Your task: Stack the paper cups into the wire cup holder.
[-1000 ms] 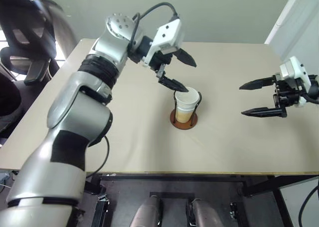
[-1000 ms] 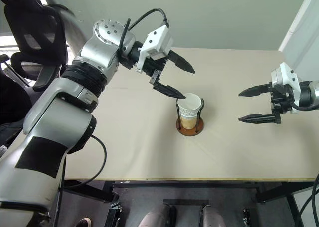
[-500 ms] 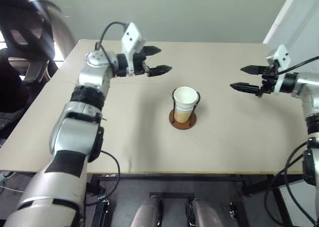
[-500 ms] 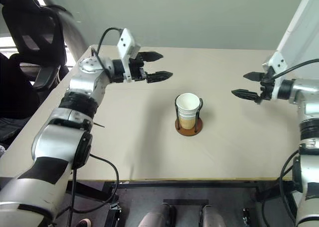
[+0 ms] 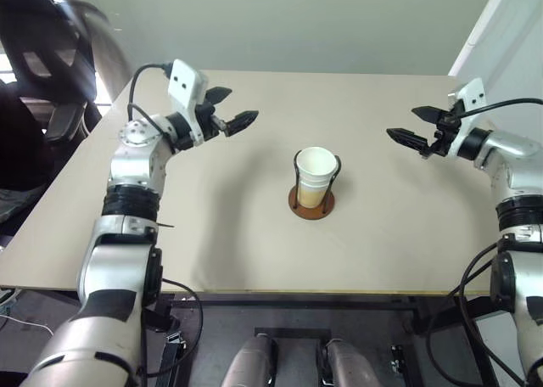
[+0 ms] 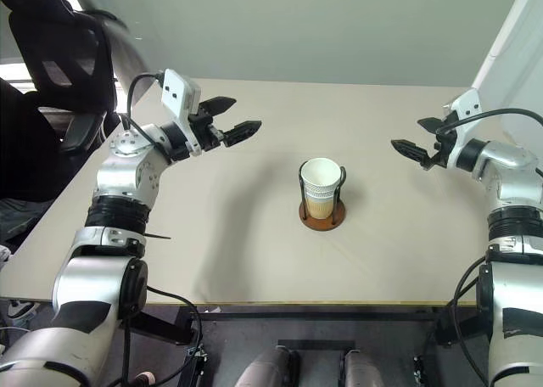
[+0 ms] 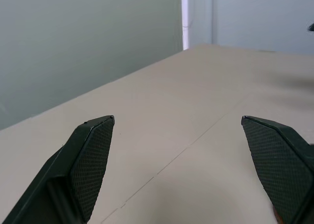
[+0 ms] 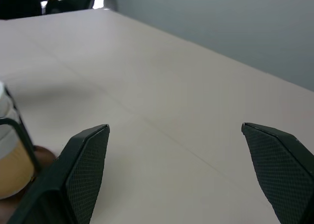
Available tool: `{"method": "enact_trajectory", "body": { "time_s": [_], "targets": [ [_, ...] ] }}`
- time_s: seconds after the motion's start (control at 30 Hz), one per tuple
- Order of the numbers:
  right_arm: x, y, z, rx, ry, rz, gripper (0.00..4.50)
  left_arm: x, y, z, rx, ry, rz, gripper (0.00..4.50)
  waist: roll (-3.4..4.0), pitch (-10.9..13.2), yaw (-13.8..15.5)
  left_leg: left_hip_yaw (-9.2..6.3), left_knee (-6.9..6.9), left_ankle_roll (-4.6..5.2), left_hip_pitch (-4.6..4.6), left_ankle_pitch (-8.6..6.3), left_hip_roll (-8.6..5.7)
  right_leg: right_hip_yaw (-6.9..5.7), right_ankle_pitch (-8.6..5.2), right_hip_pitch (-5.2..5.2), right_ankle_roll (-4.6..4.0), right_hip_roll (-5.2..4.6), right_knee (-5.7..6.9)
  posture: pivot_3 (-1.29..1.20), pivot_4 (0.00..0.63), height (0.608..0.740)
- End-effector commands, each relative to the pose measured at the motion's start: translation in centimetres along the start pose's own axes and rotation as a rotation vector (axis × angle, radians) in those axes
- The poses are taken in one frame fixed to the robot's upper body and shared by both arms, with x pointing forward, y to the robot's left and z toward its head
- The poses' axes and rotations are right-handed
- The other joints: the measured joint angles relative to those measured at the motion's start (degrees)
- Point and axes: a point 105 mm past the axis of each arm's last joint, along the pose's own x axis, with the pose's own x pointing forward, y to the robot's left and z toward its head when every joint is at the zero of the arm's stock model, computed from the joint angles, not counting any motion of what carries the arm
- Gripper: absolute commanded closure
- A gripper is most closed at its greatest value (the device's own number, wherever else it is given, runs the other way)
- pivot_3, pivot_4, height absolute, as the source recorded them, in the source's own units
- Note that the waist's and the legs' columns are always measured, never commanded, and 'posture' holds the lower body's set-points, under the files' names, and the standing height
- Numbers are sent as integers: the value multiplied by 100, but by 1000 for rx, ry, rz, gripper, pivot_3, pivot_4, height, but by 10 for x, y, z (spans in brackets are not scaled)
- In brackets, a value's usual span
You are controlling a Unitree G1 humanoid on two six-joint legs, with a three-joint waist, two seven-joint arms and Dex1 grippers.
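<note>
Fingers (image 5: 240,119) and (image 5: 403,137) flank, apart, seemingly stacked paper cups (image 5: 315,176).

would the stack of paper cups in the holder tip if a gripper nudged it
Probably not easily: the paper cups sit nested between the wire cup holder's upright loops on a wide disc base. Being light, cups and holder would likely slide together.
</note>
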Motion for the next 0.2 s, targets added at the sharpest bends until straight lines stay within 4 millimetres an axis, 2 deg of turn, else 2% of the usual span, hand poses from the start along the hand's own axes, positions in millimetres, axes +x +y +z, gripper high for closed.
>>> {"method": "enact_trajectory", "body": {
  "time_s": [0.03,0.2],
  "targets": [
    [-1,-6,9,-11,-73,-81,37,-6,7,11,-13,-68,80,53,0,0,-5,0,-5,-2,0,9,0,0,2,-1,-4,0,0,0,150,740],
    [4,-5,-1,8,-73,-135,37,-8,2,1,-31,-65,124,53,0,0,-2,0,-46,-23,4,45,0,1,21,-9,-33,-2,-8,0,150,740]
  ]
}}
